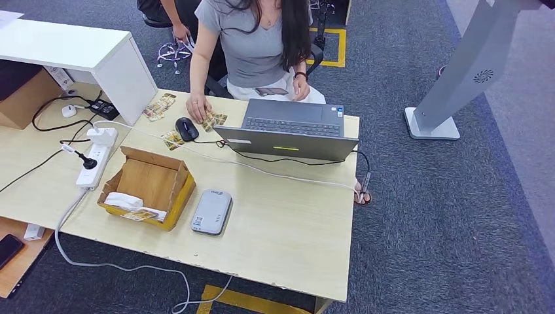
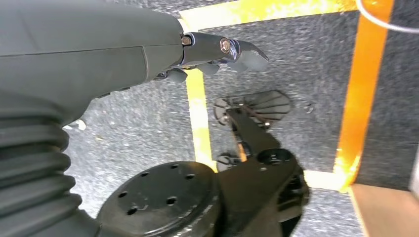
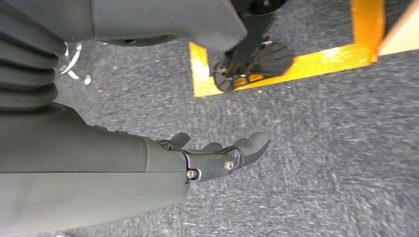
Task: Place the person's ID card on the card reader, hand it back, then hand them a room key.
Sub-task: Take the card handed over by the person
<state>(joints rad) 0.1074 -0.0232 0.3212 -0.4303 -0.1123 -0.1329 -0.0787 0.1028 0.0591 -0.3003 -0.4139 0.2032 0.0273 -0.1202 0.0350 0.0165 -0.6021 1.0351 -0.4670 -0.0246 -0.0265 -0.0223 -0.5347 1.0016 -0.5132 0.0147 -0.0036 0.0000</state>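
While cards lie half-covered, person's hand atop

Matt wood-look table, cardboard box

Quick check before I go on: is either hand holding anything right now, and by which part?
Nothing is held. The left hand and the right hand both hang over the carpet with nothing in their fingers.

We saw dark grey carpet marked with yellow tape. A pale wooden desk stood on it, a white cabinet at one corner. A silver stand rose beyond the desk, lit evenly.
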